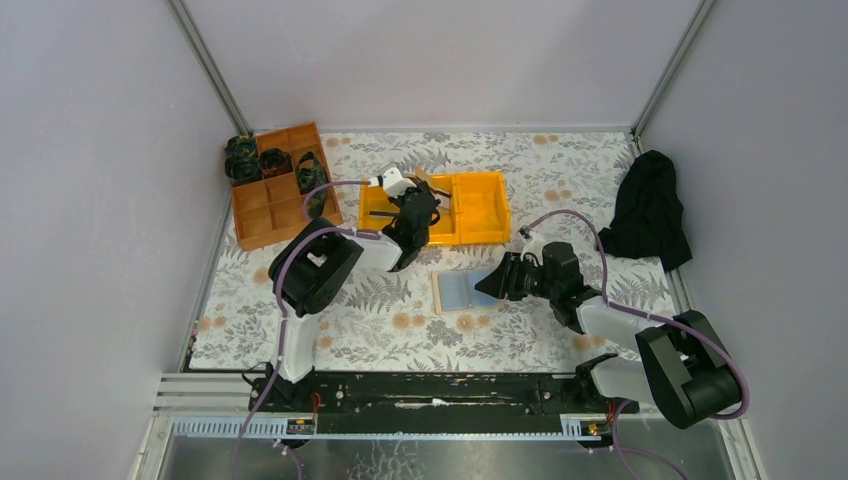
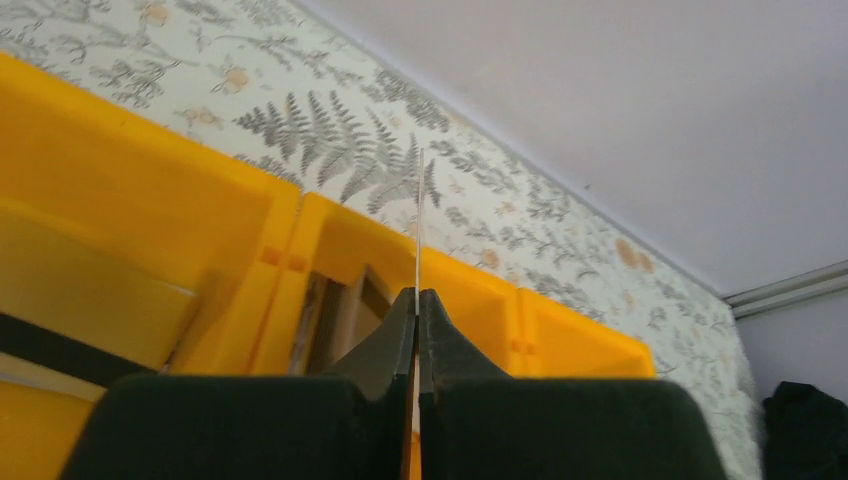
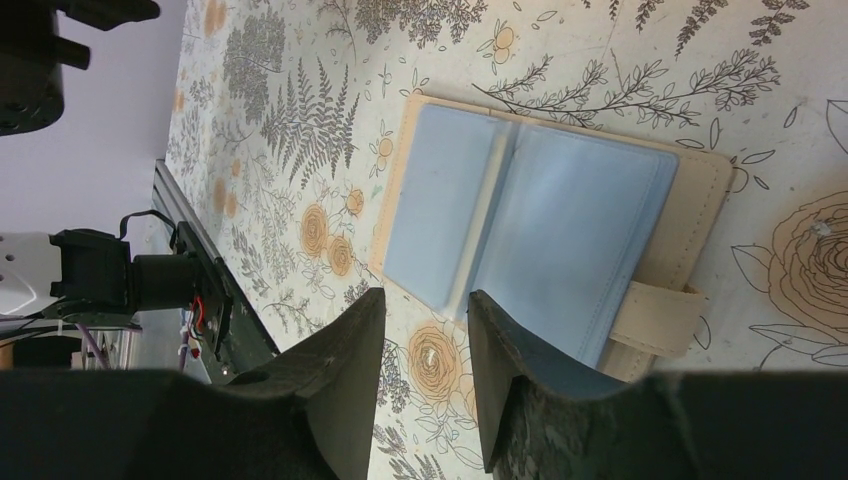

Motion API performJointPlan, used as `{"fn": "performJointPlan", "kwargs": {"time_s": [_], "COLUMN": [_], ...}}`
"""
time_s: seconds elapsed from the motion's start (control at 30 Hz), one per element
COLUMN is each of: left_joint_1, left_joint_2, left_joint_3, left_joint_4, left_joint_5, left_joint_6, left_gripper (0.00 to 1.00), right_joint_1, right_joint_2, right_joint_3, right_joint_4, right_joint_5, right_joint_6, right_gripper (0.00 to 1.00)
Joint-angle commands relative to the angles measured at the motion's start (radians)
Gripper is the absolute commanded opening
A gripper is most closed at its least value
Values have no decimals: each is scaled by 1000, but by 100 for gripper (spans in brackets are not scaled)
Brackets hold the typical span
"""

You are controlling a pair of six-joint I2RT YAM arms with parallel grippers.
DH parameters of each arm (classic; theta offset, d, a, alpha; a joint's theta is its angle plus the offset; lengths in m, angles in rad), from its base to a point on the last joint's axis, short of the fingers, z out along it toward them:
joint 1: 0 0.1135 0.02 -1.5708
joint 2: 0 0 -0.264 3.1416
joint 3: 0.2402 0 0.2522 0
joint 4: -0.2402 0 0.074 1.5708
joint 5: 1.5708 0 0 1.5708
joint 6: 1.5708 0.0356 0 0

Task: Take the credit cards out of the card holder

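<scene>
Two grippers: my left gripper (image 2: 417, 300) pinches one thin credit card (image 2: 419, 220), edge-on, above the yellow plastic bin (image 2: 150, 180); I'd lower it inside before releasing. My right gripper (image 3: 425, 305), spread, hovers by the open tan card holder (image 3: 540, 230).

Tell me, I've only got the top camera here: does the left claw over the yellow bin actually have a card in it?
Observer: Yes. The left wrist view shows the left claw shut on a thin card, seen edge-on, above the yellow bin.
Operator: And is the right claw gripping the card holder?
Observer: No. In the right wrist view the right claw is open. One finger overlaps an edge of the card holder, which lies spread open with its blue sleeves up.
</scene>
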Motion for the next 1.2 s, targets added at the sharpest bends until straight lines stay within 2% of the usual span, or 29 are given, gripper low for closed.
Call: {"fn": "performJointPlan", "kwargs": {"time_s": [0.0,0.4,0.47,0.7,1.17], "left_joint_1": [9,11,10,11,10], "left_joint_2": [22,78,79,79,-37], "left_joint_3": [22,52,53,50,-29], "left_joint_4": [-30,-72,-72,-74,-95], "left_joint_5": [15,45,35,16,-10], "left_joint_6": [-58,-118,-112,-113,-64], "left_gripper": [0,3,8,35,46], "right_joint_1": [-2,-1,-1,0,-1], "right_joint_2": [-8,-8,-6,1,5], "right_joint_3": [32,32,34,35,35], "right_joint_4": [21,16,16,17,22], "right_joint_5": [0,1,0,-1,-5], "right_joint_6": [-29,-31,-32,-32,-32], "right_gripper": [43,43,43,43,43]}}
